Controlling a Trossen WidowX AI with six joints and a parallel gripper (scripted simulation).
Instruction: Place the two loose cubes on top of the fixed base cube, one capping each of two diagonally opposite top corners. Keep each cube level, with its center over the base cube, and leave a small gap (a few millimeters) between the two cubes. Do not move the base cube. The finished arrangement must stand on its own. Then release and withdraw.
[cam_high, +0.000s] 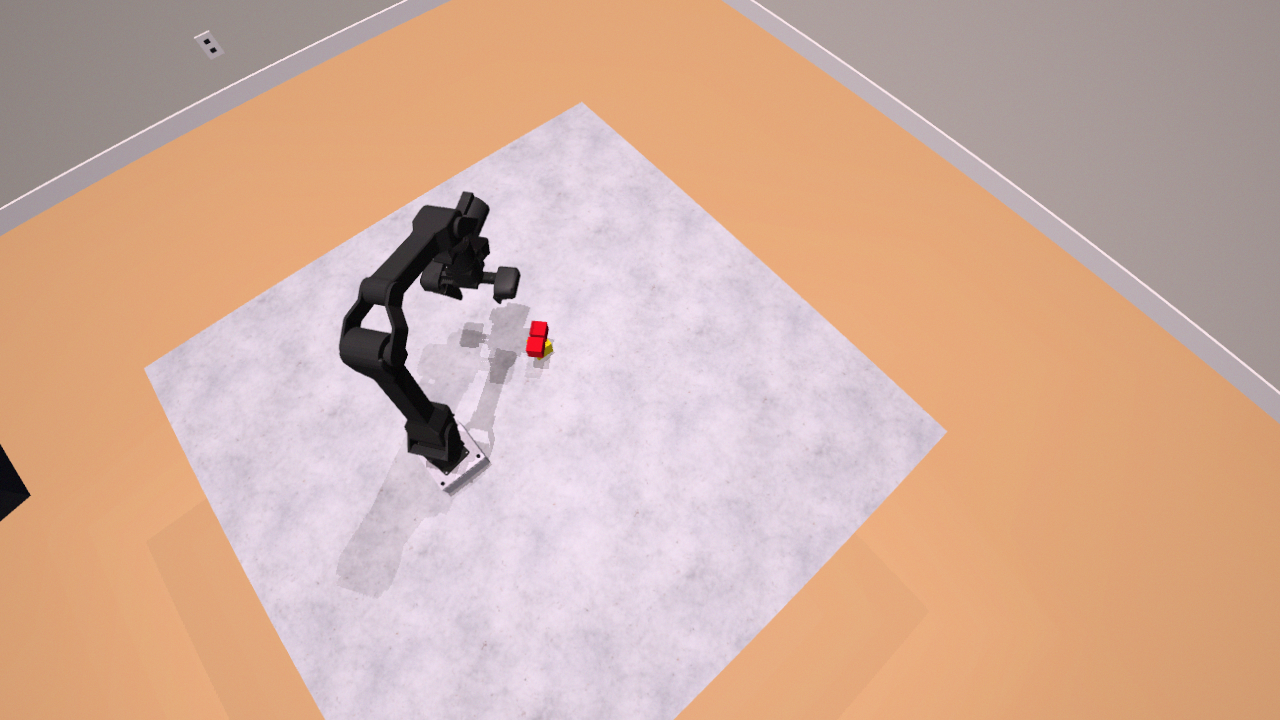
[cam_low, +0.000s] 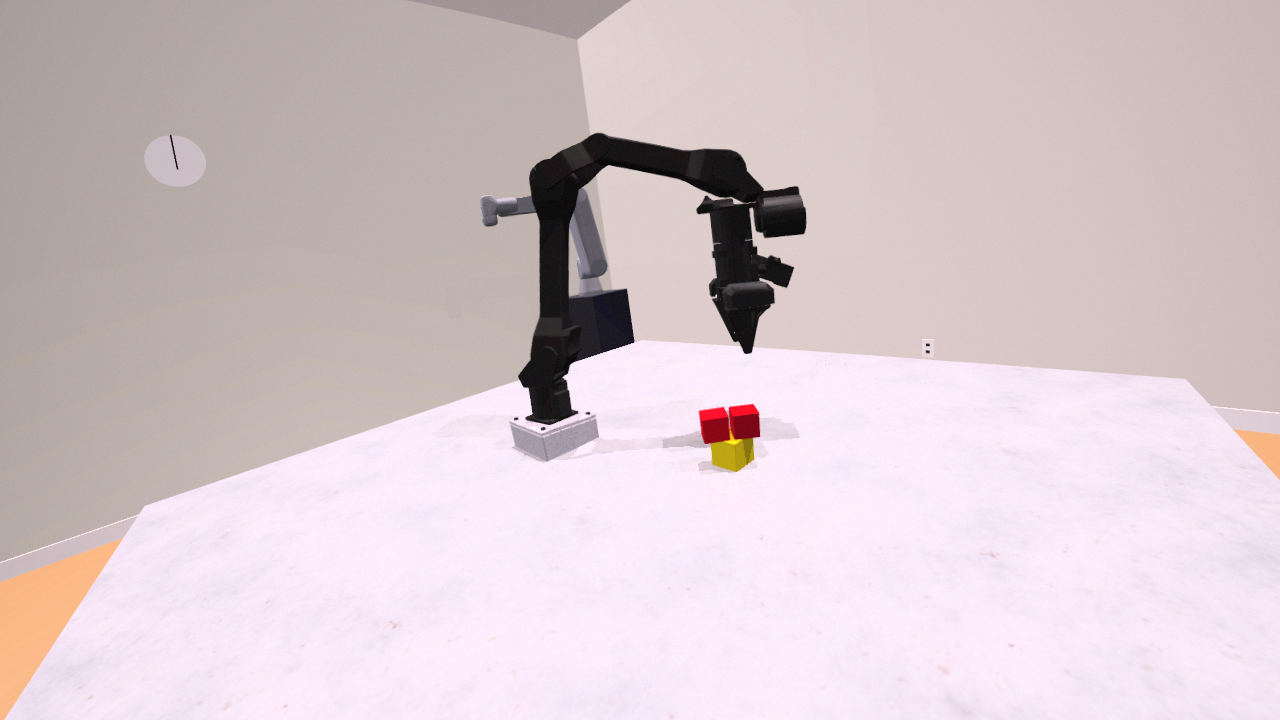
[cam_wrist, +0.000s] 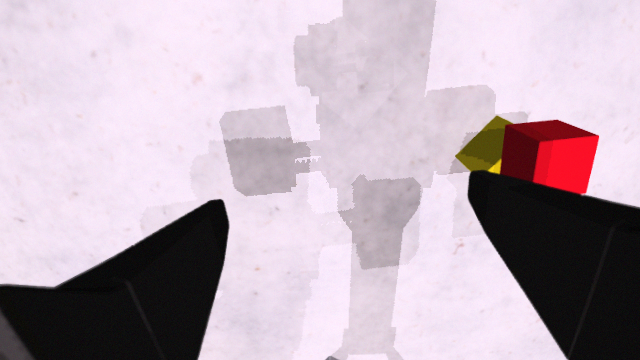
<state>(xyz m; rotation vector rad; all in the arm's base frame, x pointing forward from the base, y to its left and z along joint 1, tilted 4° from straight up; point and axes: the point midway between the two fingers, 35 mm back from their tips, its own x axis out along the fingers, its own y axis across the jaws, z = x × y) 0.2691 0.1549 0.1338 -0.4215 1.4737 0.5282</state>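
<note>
The yellow base cube (cam_high: 548, 350) (cam_low: 730, 454) (cam_wrist: 481, 145) stands on the white marbled table top. One red cube (cam_high: 538, 327) (cam_low: 744, 421) (cam_wrist: 567, 161) sits on its far side from the arm's base. The other red cube (cam_high: 535, 347) (cam_low: 714, 426) sits on the side nearer the arm's base. Both look level and overhang the yellow cube, with a narrow gap between them in the exterior view. My gripper (cam_high: 478, 296) (cam_low: 748, 351) (cam_wrist: 347, 198) is open and empty, above the cubes and off to one side. In the wrist view its right finger hides the second red cube.
The arm's base block (cam_high: 458, 472) (cam_low: 554, 437) stands on the table top (cam_high: 626, 537) (cam_low: 626, 573) (cam_wrist: 125, 100). A grey arm (cam_low: 586, 237) on a dark block (cam_low: 604, 322) is in the background. The arm's shadow falls beside the cubes.
</note>
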